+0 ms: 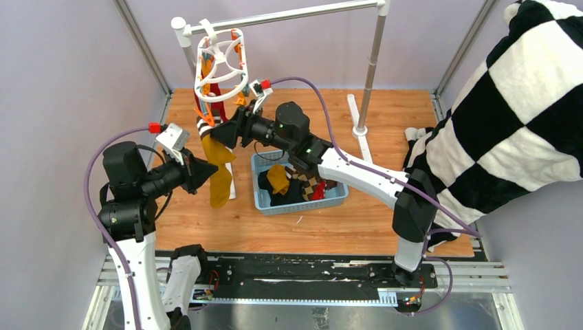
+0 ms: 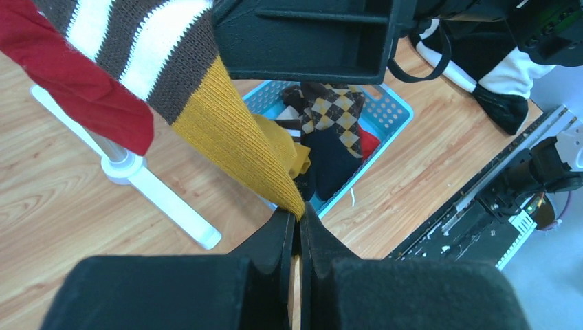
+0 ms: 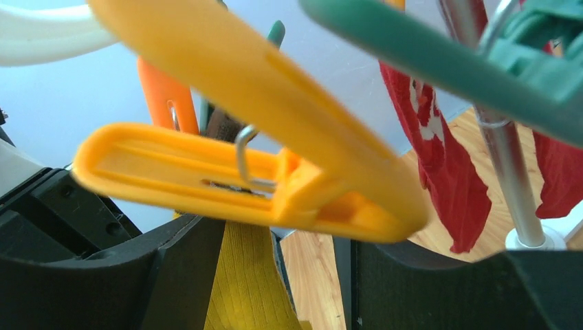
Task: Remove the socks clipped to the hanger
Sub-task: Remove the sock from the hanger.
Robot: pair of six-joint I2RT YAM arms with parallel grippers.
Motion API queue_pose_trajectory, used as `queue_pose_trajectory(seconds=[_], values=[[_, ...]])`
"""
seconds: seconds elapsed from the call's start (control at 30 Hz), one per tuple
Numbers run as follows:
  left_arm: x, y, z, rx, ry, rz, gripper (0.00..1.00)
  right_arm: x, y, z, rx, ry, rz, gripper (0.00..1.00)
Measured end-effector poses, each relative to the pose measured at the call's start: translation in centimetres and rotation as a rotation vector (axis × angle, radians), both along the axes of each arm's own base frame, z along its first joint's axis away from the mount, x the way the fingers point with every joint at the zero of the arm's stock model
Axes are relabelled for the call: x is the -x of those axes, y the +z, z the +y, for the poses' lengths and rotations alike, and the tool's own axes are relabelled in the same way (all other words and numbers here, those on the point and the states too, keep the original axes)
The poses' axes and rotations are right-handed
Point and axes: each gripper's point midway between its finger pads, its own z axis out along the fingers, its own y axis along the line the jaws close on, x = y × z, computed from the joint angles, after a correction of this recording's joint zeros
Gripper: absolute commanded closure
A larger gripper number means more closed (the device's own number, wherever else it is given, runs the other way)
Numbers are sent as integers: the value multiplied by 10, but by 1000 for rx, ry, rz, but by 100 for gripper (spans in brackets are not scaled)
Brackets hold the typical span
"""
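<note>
Left gripper (image 2: 297,221) low at the near-left of the wooden table (image 1: 199,230), fingers pressed together and pinching the mustard sock (image 2: 227,130) partway along its foot. That sock runs up and away from the pinch: mustard foot, then a brown-and-white striped cuff. It hangs off the table, between the 2 grippers. Just right of it, on the table, sits a light blue perforated basket (image 1: 306,206) holding a brown-tan argyle sock (image 2: 337,113), a dark sock (image 2: 330,161), 1 more mustard piece and a bit of red. Beyond the sock's cuff is the right gripper (image 1: 229,130), reaching in from the right, fingers standing apart with the top of the mustard sock between them. An orange peg (image 3: 227,165) lies across the right wrist view directly in front of those fingers; contact with the peg cannot be told. A teal peg (image 3: 440,62) shows blurred above it. Red sock (image 3: 440,165) hangs behind, beside the pole. Above, the white ring hanger (image 1: 221,65) hangs tilted from the grey rail stand (image 1: 371,69). Far right, a black-and-white checkered blanket (image 1: 522,103).
</note>
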Motion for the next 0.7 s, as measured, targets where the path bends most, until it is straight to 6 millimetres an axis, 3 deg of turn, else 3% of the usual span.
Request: queue_pose_trajectory(seconds=[0.13, 0.33, 0.53, 0.7], values=[[2, 1, 0, -4, 2, -11, 100, 3, 1, 1, -20, 19, 15, 38], [2, -5, 0, -10, 0, -6, 100, 6, -10, -17, -8, 5, 37, 37], [1, -5, 1, -12, 3, -5, 100, 7, 3, -28, -46, 19, 43, 37], [1, -6, 2, -13, 7, -3, 100, 10, -2, -36, -47, 40, 55, 34]])
